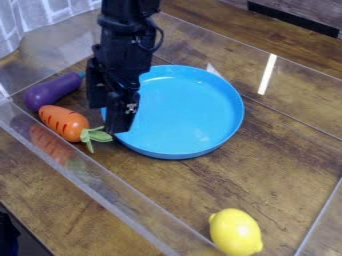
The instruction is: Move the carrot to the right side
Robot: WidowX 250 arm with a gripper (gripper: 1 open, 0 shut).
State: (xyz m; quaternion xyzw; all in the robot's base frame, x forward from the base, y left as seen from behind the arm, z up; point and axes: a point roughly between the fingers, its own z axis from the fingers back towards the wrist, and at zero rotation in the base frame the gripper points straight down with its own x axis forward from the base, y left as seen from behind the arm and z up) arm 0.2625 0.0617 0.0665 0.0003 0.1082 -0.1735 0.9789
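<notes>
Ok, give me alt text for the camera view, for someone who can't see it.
A black robot tool hangs open over the blue round plate's left rim, beside a striped orange toy carrot and purple eggplant. A yellow lemon lies at the front.

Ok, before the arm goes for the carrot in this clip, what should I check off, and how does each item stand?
1. Gripper open: ok, jaws apart and nothing between them.
2. Carrot free to grasp: ok, it lies on the table left of the plate, not yet touched.
3. Gripper lined up over carrot: not ok, it hangs beside it, over the plate's left rim.
4. Eggplant clear of the carrot: cannot tell, they lie close together.
5. Room on the right side: ok, bare wood apart from the lemon near the front.
</notes>
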